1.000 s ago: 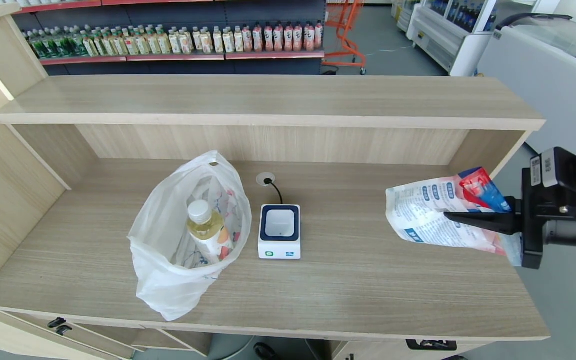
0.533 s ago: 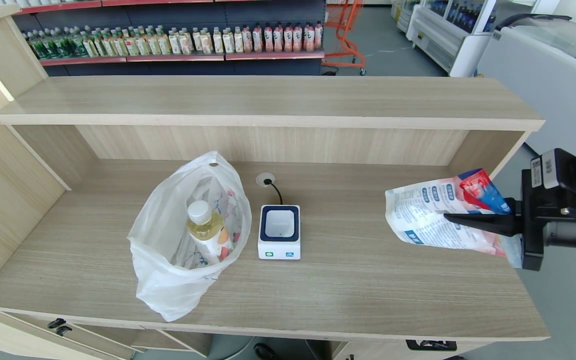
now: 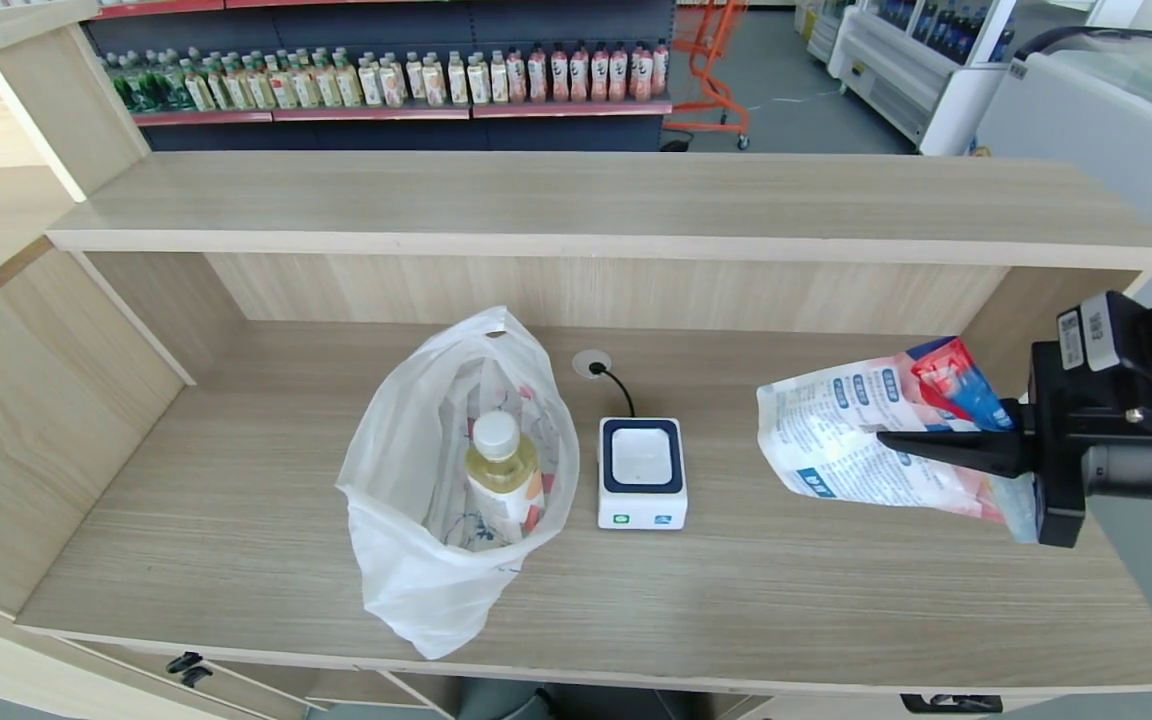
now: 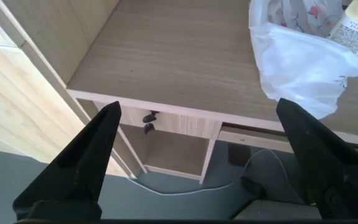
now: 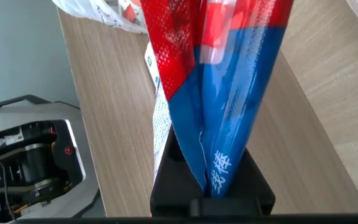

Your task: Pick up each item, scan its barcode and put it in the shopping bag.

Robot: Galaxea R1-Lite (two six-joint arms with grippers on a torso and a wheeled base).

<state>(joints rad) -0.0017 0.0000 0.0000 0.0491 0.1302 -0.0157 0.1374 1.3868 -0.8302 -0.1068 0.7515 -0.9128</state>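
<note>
Claws first: left claw (image 4: 199, 107) hangs off the near edge of the counter (image 3: 736, 610), fingers spread wide, nothing between them. Right claw (image 3: 901, 443) is clamped on the floss-pick packet (image 3: 836, 420), carried clear above the counter at 3 o'clock from the scanner (image 3: 641, 470), printed face turned toward the scanner's side. From my right wrist the packet's red-and-blue end sits pinched in the claw.

Shopping bag (image 3: 406, 560) stands at the scanner's 9 o'clock, just beside it, mouth open, with a bottle (image 3: 501, 470) upright inside. So at least one item is bagged; whether more lie under it I can't tell. The scanner's cable (image 3: 619, 385) runs off at 12 o'clock into a grommet in the counter.

Change over the last second: the whole head picture has slid sideways — that's the camera, not the bag or scanner, which keep their spacing on the counter. The gap between packet and scanner looks narrower than it was, so I'd judge the packet is being brought toward the scan window.

Meaning for the task: packet picked, not yet scanned. Next I'd need its barcode over the glass — I can't make out which face carries it — then on into the bag at 9 o'clock.

Far back at 12 o'clock: store shelf of drinks (image 3: 386, 80).
</note>
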